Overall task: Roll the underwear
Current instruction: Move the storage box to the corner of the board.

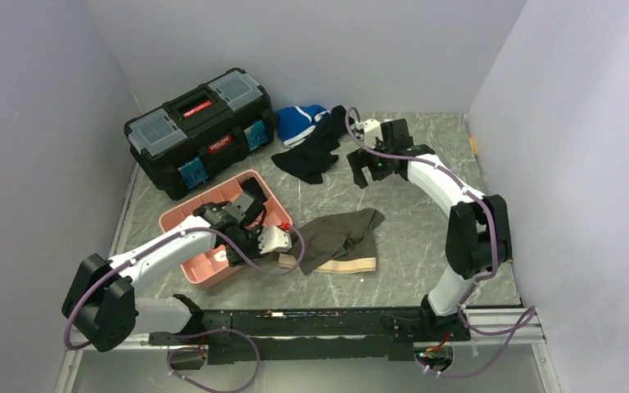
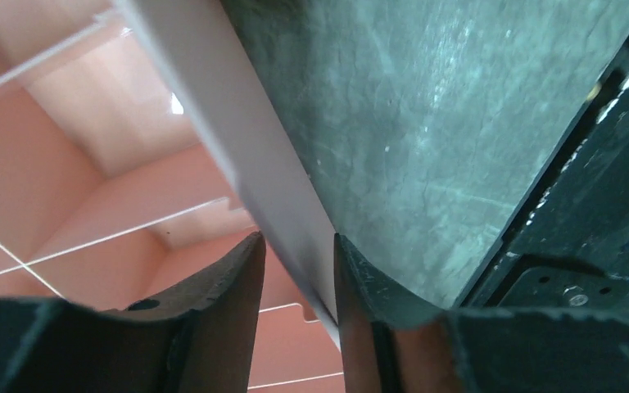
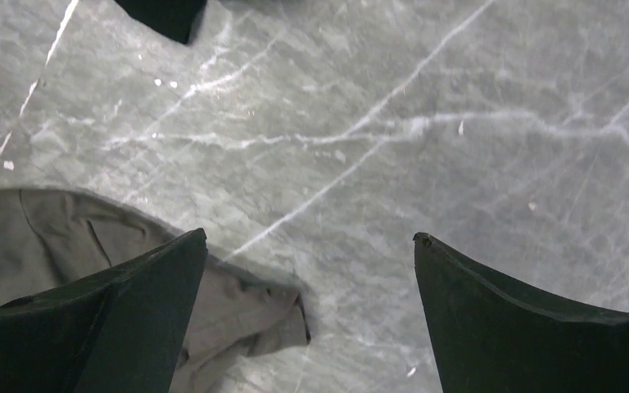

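Observation:
The underwear (image 1: 340, 236) lies crumpled flat on the marble table at centre. It is grey-brown fabric with its beige waistband (image 1: 346, 264) toward the near edge. Its grey edge also shows in the right wrist view (image 3: 246, 319). My right gripper (image 1: 368, 168) is open and empty, hanging above bare table beyond the underwear, and its wide gap shows in the right wrist view (image 3: 309, 237). My left gripper (image 1: 254, 248) sits at the near-right wall of the pink tray (image 1: 182, 221). In the left wrist view (image 2: 295, 246) its jaws are still closing on that pale wall (image 2: 246, 164).
A black toolbox (image 1: 196, 131) stands at the back left. A plain black garment (image 1: 311, 155) and a blue-and-white garment (image 1: 299, 123) lie at the back centre. The black garment's corner shows in the right wrist view (image 3: 164, 12). The black rail (image 1: 328, 323) runs along the near edge.

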